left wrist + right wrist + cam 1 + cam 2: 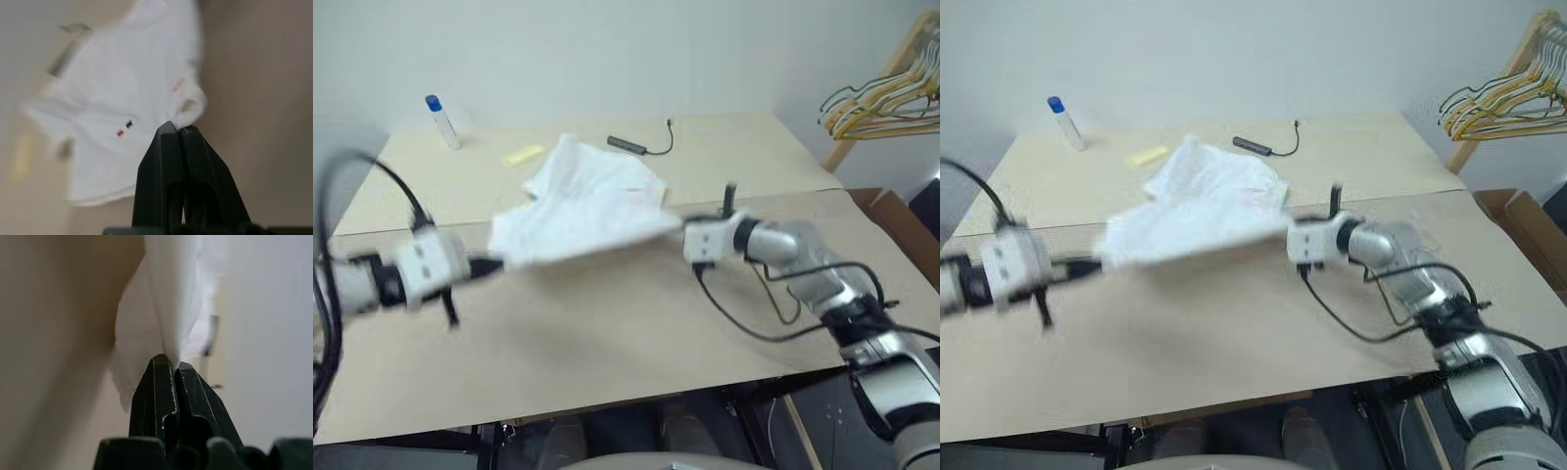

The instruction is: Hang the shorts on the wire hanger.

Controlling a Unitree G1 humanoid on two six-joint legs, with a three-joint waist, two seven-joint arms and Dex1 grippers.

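The white shorts (582,211) hang stretched above the table (607,343) between my two grippers. My left gripper (499,262) is shut on one edge of the fabric; in the left wrist view the black fingers (166,147) pinch the cloth near small red and dark marks. At the other end my right gripper (677,233) is shut on a fold of the shorts (171,308), fingertips pressed together. A thin grey wire (781,311), apparently part of the wire hanger, lies on the table beside my right forearm, mostly hidden by the arm.
A bundle of yellow and dark hangers (881,103) hangs on a wooden rack at the far right. On the table's far side stand a blue-capped white bottle (442,122), a yellow slip (523,155) and a dark device with a cable (626,145). A cardboard box (901,220) sits to the right.
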